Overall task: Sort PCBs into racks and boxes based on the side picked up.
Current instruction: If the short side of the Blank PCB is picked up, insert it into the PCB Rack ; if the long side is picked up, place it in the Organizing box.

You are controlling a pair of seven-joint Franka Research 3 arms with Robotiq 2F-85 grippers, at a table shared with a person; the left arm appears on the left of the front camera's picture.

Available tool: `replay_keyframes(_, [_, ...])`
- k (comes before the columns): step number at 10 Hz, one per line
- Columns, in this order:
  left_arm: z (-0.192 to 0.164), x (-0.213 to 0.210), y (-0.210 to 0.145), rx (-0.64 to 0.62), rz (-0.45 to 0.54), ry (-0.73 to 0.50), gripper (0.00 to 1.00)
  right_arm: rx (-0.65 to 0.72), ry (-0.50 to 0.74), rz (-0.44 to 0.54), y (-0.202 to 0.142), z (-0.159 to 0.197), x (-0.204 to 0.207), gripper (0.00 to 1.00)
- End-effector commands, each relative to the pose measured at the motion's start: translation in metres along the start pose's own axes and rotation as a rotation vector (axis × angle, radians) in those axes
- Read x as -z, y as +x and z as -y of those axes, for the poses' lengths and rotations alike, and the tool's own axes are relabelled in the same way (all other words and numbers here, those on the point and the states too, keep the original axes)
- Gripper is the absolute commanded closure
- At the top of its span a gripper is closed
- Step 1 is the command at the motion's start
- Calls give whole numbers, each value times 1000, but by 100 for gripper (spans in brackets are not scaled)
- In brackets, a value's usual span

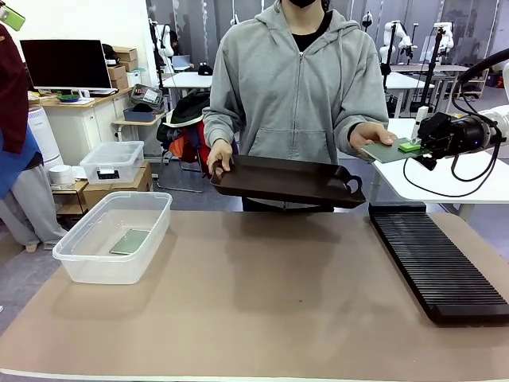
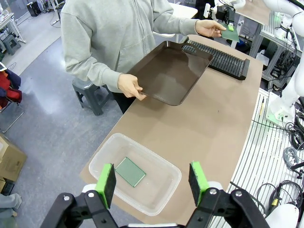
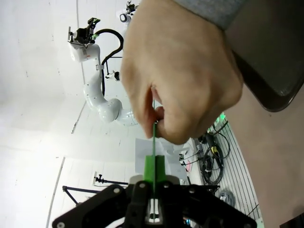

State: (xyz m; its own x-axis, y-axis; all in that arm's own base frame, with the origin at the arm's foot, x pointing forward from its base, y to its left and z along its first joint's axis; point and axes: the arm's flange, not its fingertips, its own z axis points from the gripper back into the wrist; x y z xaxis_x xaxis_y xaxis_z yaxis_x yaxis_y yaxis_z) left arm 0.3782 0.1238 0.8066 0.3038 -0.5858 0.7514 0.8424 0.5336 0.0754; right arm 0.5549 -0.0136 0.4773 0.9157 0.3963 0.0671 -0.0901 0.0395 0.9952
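Pads of the right gripper (image 3: 155, 162) were closed tight on the thin edge of a PCB (image 1: 387, 151), with the board caught between them. The board was held roughly level in the air at the far right, higher than the table (image 1: 262, 310) and beyond the far end of the rack (image 1: 437, 267). A hand (image 3: 180, 80) of the person pinched the opposite end of the same board, so gripper and hand each touched it. The rack lay flat along the right side of the table, its long side running away from the robot and its narrow slots crossing it.

The person stood at the far side in a grey hooded top. The other hand (image 1: 221, 157) gripped the rim of a dark brown tray (image 1: 286, 181), which was held above the far edge of the table, to the left of the held board and not touching it.

The left gripper (image 2: 152, 179) stood wide open with nothing between its green pads, hanging high over the left end of the table. Below it sat the box (image 2: 164, 190), clear plastic, resting on the table. A second PCB (image 2: 130, 171) lay flat on the box's bottom, near the middle and apart from the walls.
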Motion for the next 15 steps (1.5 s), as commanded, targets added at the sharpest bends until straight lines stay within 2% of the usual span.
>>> replay_keyframes(1, [1,1,0,-11,-1,3,17,-14,0,0,0,0,0,100])
replay_keyframes(15, [1,1,0,-11,-1,3,17,-14,0,0,0,0,0,100])
